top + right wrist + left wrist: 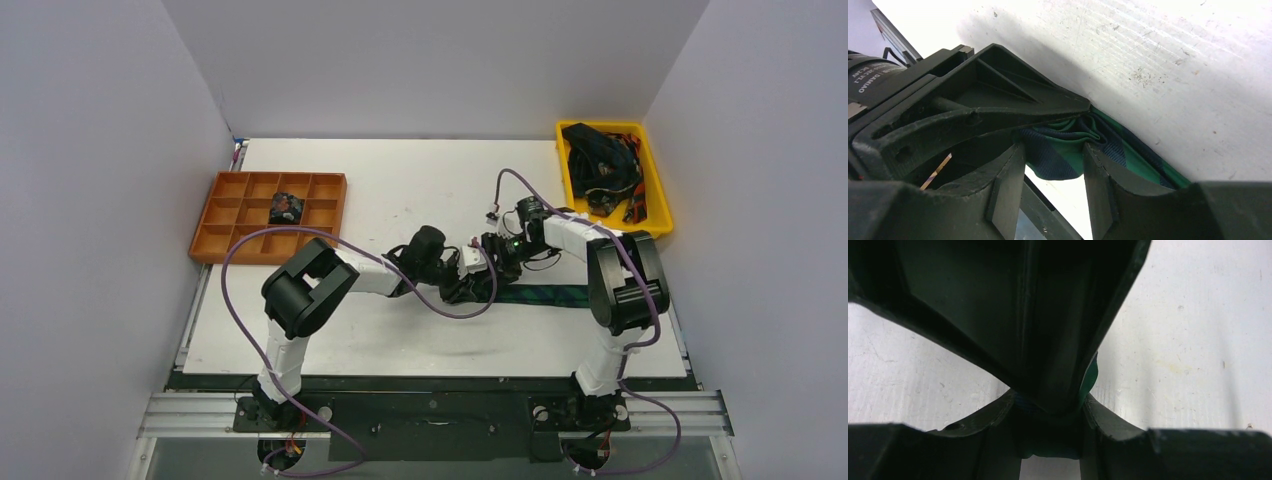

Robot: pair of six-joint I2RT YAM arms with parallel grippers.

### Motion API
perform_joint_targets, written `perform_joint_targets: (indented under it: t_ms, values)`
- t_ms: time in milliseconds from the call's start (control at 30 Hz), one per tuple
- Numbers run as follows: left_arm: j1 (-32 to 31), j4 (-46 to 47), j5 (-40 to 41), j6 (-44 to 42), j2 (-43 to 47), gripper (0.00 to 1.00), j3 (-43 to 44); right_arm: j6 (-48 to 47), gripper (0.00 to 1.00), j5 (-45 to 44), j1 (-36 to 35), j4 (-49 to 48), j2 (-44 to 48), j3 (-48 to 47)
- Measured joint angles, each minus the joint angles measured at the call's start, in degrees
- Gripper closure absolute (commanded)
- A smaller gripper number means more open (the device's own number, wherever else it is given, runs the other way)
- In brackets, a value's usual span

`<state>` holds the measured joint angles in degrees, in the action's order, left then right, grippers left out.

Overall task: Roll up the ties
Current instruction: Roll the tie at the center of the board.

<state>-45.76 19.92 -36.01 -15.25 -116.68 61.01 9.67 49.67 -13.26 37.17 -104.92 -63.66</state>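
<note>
Left gripper point(1048, 405) clenched on green-navy plaid fabric necktie point(1063, 135); right gripper point(1053, 152) closing on it; tail toward 3 o'clock.

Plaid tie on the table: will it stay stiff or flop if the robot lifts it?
Probably floppy: the plaid tie lies flat like a ribbon on the table and bunches into soft folds between the right fingers. It is likely light. It shouldn't roll or tip, though the smooth-looking cloth might slip.
</note>
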Motion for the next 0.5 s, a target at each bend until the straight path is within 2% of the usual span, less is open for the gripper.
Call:
perform_joint_targets:
  t_ms: [100,167,200,233,267,367,500]
  values:
    - [0.0,-0.3,0.2,0.0,0.0,0.78,0.1,-0.9,0.70,0.0,-0.3,1.0,-1.4,-0.9]
    - [0.0,-0.3,0.3,-0.1,0.0,0.78,0.1,-1.7,0.82,0.6,-0.3,2.0,-2.3,-1.7]
    - [0.0,-0.4,0.3,-0.1,0.0,0.77,0.1,-2.2,0.96,1.0,-0.3,2.6,-2.7,-2.2]
    - [-0.1,-0.5,0.4,-0.2,0.0,0.76,0.2,-2.8,0.99,1.5,-0.3,3.2,-3.0,-2.6]
    - [-0.1,-0.5,0.5,-0.3,0.0,0.71,0.2,-3.3,1.00,2.0,-0.3,3.6,-3.3,-2.9]
    - [-0.2,-0.6,0.7,-0.6,0.1,0.47,0.2,-5.1,1.00,1.8,-0.2,4.5,-3.4,-3.3]
    - [0.0,-0.2,1.1,-0.8,0.9,0.30,-0.7,-8.0,1.00,-2.8,0.5,6.8,-3.5,-3.3]
